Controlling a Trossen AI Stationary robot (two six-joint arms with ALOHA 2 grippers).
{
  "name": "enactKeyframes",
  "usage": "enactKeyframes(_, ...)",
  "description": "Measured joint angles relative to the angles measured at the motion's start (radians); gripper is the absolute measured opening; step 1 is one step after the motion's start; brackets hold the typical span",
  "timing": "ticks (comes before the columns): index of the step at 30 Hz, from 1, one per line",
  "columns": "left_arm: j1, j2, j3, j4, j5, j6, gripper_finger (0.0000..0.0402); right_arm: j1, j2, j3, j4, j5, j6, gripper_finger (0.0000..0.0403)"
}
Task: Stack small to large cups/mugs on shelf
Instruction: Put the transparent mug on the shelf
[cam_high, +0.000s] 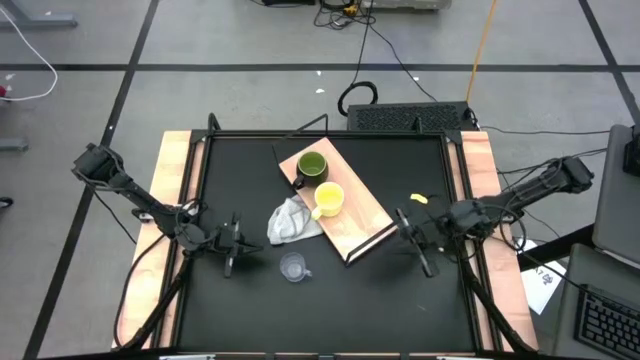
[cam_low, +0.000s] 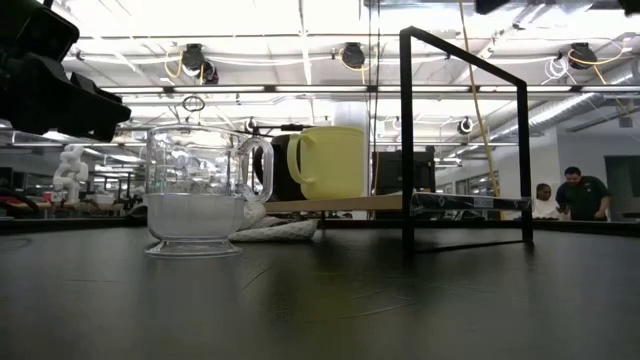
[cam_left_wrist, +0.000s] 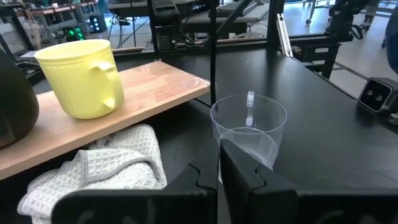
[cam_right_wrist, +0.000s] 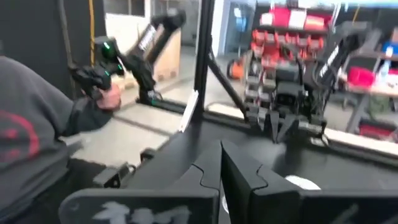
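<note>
Left gripper low over the black tabletop, at about 9 o'clock from the clear glass cup and just beside it; fingers pressed together bar a hairline slit, nothing held, tips just short of the glass wall in the left wrist view. Clear glass cup upright on the tabletop, off the shelf, handle on the far side from that camera.

Shelf lying at a slant mid-table, light wood in a thin dark frame. On it, dark green mug upright toward 11 o'clock, bright yellow mug upright right next to it toward 5 o'clock, handle out to the cloth side. White cloth crumpled at the shelf's 8 o'clock edge, partly tucked under the board in the wrist view, between shelf and glass cup.

Right gripper waiting at 3 o'clock of the shelf, near its corner, fingers closed flat together, empty. Small yellow scrap on the tabletop just up from it.

Two people standing far back in the room in the low view; a sleeve and a hand in the right wrist view.
</note>
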Motion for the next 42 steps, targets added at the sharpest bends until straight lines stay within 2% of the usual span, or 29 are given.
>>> enactKeyframes(4,0.000,0.000,0.000,-0.001,0.000,0.011,0.0019,-0.030,0.118,0.137,-0.105,0.000,0.032,0.0000)
enactKeyframes(14,0.000,0.000,0.000,-0.001,0.000,0.062,0.0019,-0.117,0.289,0.323,-0.109,-0.102,0.146,0.0000)
enactKeyframes(24,0.000,0.000,0.000,0.000,0.000,0.061,0.0019,-0.222,0.439,0.475,-0.159,-0.347,0.292,0.0000)
enactKeyframes(31,0.000,0.000,0.000,0.001,0.000,0.061,0.0019,-0.229,0.552,0.632,-0.283,-0.379,0.268,0.0000)
enactKeyframes(42,0.000,0.000,0.000,0.000,-0.001,0.066,0.0019,-0.240,0.715,0.759,-0.315,-0.404,0.239,0.0000)
